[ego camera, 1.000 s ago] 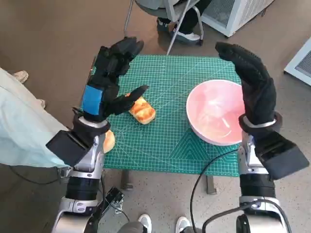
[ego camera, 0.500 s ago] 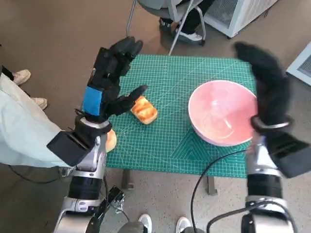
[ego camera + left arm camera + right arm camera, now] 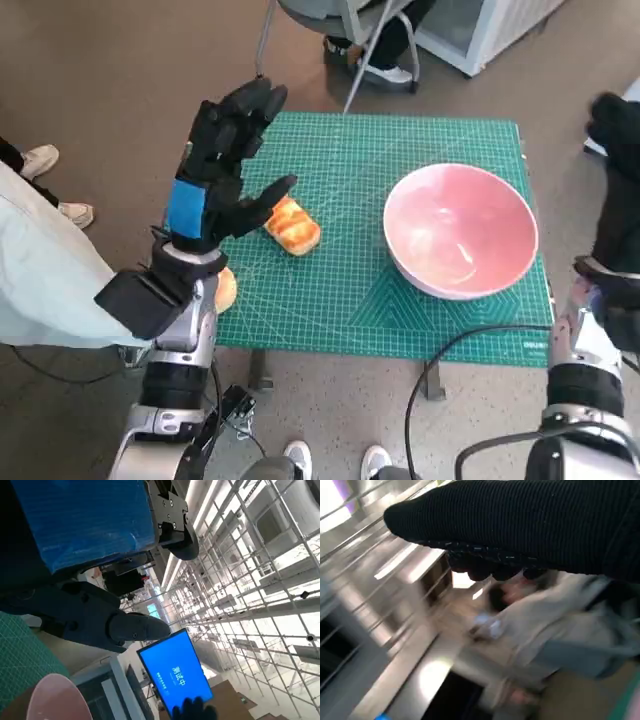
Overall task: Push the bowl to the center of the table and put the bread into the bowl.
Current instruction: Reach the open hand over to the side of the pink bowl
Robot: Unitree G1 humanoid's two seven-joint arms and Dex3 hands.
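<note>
Your pink bowl [image 3: 461,231] sits on the right side of the bench [image 3: 350,150], off centre, so the push is not yet done. The bread roll [image 3: 292,225] lies left of centre, well apart from the bowl. Your left hand [image 3: 225,160] is raised above the roll, fingers spread wide, holding nothing. Your right hand [image 3: 618,170] stands beyond the bench's right edge, likely placed to push the bowl leftward; its fingers cannot be judged.

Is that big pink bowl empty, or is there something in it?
Empty: the glossy pink bowl shows only bare inside; the golden bread roll lies outside on the mat.
</note>
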